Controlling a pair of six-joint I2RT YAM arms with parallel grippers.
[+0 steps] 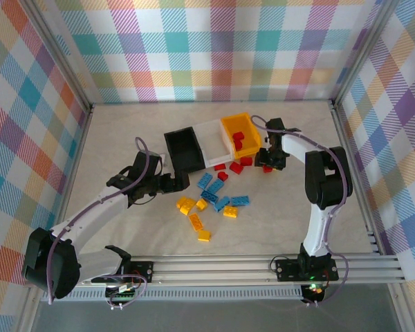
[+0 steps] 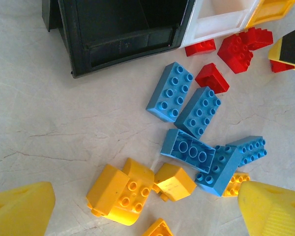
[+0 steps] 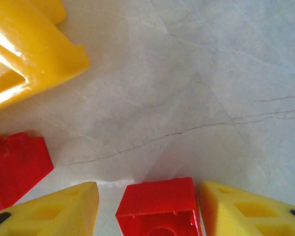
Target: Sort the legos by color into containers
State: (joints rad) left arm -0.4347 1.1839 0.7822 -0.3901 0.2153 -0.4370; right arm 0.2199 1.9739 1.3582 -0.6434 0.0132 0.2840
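Table [image 1: 124,228] - the three bins sit joined in a row at centre-back: black bin [image 1: 171,155] on the left and empty as far as I can see, white bin [image 1: 218,160] in the middle, yellow bin [image 1: 234,117] on the right with a few red legos [image 1: 238,139] inside.

Left gripper [image 1: 176,182] has its jaws wide apart, gripping nothing, above the loose pile just in front of the black bin.

Right gripper [image 3: 152,206] is low, just beside the yellow bin, jaws apart and straddling one red brick [image 3: 157,204] - one finger right at it, a gap on the other side.

Loose on the table in front of the bins: reds [image 1: 235,167] nearest them, blues [image 1: 218,194] in the middle, yellows [image 1: 194,211] nearest the arms.
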